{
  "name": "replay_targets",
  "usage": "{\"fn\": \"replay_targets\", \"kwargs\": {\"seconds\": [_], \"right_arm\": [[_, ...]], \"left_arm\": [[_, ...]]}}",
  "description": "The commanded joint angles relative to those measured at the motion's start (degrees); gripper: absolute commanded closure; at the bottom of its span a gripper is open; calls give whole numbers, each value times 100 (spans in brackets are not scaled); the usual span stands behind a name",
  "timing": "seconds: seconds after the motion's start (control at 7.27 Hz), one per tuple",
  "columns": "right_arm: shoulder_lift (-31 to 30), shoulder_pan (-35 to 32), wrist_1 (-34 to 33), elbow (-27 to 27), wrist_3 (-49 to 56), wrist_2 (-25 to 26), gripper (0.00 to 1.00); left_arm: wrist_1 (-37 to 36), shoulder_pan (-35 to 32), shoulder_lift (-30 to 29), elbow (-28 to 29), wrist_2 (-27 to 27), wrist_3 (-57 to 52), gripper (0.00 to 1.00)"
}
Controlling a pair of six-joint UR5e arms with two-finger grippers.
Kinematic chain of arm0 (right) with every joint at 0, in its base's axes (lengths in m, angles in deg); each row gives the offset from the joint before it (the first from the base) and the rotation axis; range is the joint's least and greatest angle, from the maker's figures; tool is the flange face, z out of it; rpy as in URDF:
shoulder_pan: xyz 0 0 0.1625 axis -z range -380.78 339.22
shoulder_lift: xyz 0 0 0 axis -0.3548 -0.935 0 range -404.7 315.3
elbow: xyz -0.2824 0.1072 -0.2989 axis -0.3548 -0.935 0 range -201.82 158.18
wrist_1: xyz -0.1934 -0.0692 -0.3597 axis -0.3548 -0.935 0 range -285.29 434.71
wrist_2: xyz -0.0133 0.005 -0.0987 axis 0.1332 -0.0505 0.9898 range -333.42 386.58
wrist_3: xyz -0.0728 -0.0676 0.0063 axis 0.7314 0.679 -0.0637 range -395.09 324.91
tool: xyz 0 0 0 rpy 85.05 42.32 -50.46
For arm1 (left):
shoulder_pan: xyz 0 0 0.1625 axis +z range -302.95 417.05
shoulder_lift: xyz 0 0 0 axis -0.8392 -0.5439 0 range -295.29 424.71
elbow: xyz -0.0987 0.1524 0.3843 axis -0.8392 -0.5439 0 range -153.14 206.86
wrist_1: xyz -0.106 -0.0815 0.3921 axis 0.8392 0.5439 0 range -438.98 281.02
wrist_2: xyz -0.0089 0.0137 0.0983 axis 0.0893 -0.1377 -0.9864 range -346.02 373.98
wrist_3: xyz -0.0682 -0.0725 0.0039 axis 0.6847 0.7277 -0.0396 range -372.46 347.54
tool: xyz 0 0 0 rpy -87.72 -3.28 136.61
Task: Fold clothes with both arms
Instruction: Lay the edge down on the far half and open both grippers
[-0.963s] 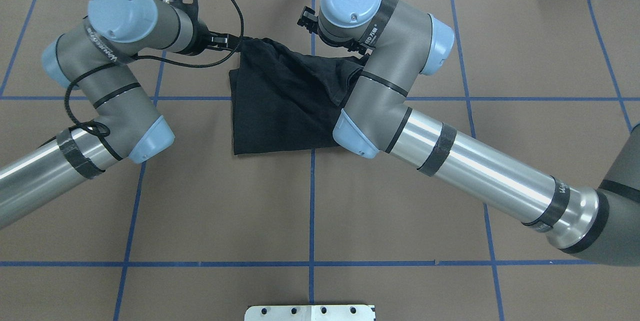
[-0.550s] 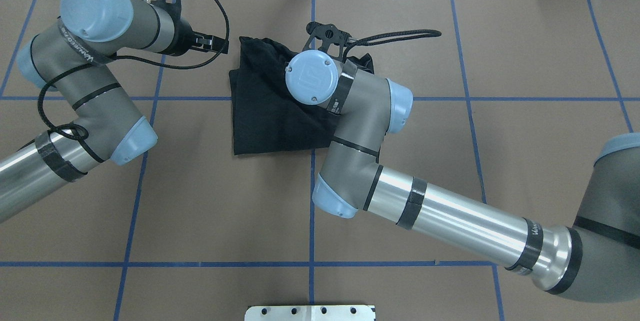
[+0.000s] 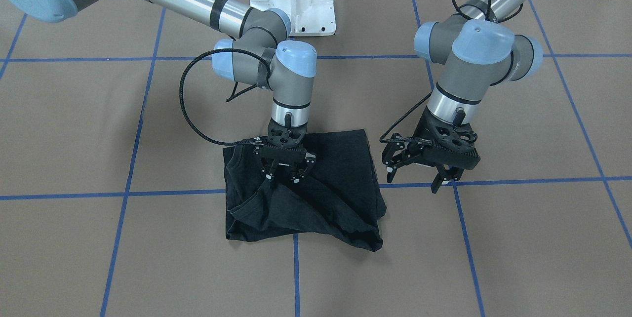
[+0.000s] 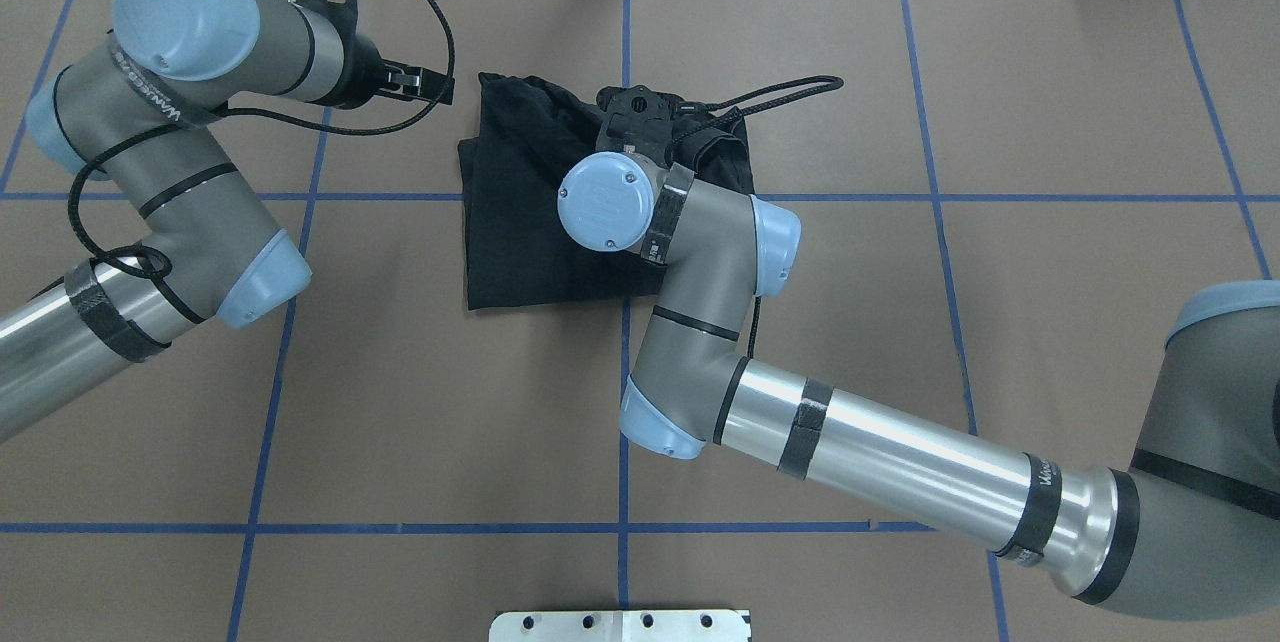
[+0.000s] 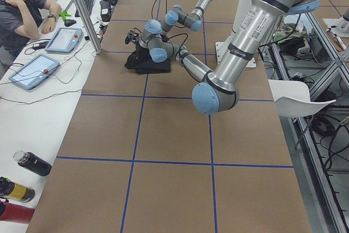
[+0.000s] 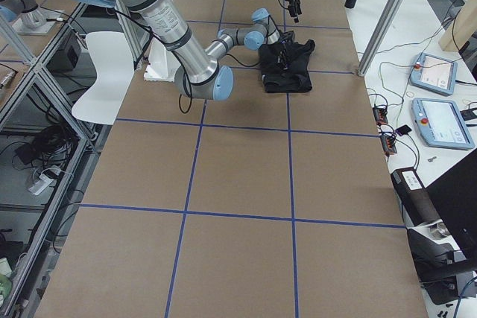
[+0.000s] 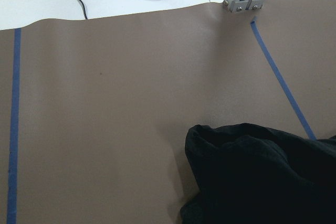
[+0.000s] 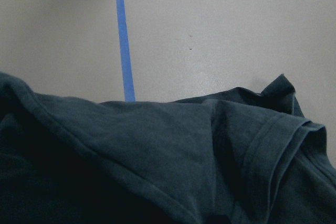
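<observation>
R gripper [image 3: 284, 176] points down at a slant over the black T-shirt [image 3: 335, 193], fingers approx. half apart w/ tips at the fabric; whether a fold is pinched between them, I cannot tell. L gripper [image 3: 414, 181] is spread wide, holds nothing and hangs well above the table [image 3: 148, 134] beside the shirt's edge, not touching it. The shirt lies folded and rumpled across the middle blue line [image 3: 296, 277], well apart from the white pedestal [image 3: 296, 6].
</observation>
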Motion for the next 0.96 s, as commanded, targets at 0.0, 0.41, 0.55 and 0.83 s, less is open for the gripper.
{"fn": "replay_targets", "kwargs": {"seconds": [0.0,0.41,0.55,0.83], "right_arm": [[4,-251,19,-45,335,16,100],[467,-910,885,-1277,1047,95,100],[636,-1043,1237,-1676,1179,182,86],[707,-1175,1311,-1750,1295,44,0]], "left_arm": [[0,-6,2,-6,0,0,0],[-35,-15,11,-103,9,0,0],[-35,-15,11,-103,26,0,0],[-35,-15,11,-103,79,0,0]]}}
